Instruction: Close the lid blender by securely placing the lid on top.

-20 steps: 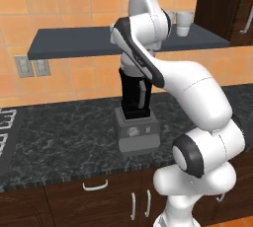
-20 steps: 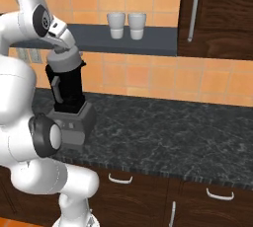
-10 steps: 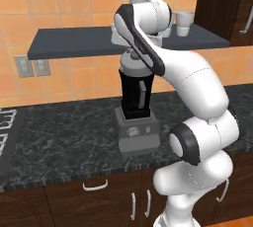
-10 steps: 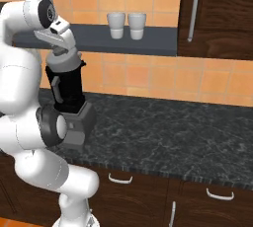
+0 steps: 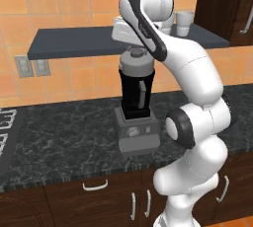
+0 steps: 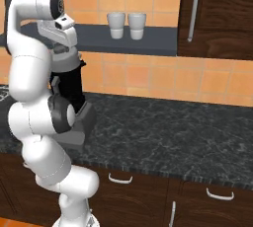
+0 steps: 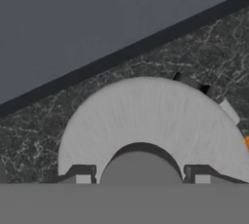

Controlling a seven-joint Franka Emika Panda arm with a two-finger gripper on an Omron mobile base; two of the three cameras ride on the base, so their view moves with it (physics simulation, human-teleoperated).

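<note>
The blender (image 5: 136,97) stands on the dark counter, a black tapered jar on a boxy grey base (image 5: 138,133); from the right base it is partly hidden behind my arm (image 6: 71,90). The light-grey lid (image 5: 135,64) (image 6: 64,63) rests on the jar's mouth and looks level. My gripper (image 5: 135,51) (image 6: 63,50) points straight down onto it. In the hand view the lid (image 7: 146,116) is a broad disc, and my fingertips (image 7: 82,178) flank its raised knob (image 7: 141,167), with the gripper (image 7: 141,179) open around it.
A dark wall shelf (image 5: 69,43) runs just behind the blender at lid height, carrying two white cups (image 6: 127,25). A dark cabinet (image 6: 217,14) is at the right. A stove edge (image 5: 5,122) lies at the far left.
My arm's upper links have risen and straightened above the blender. The lid stays on the jar's mouth with the gripper open and lifting off it.
</note>
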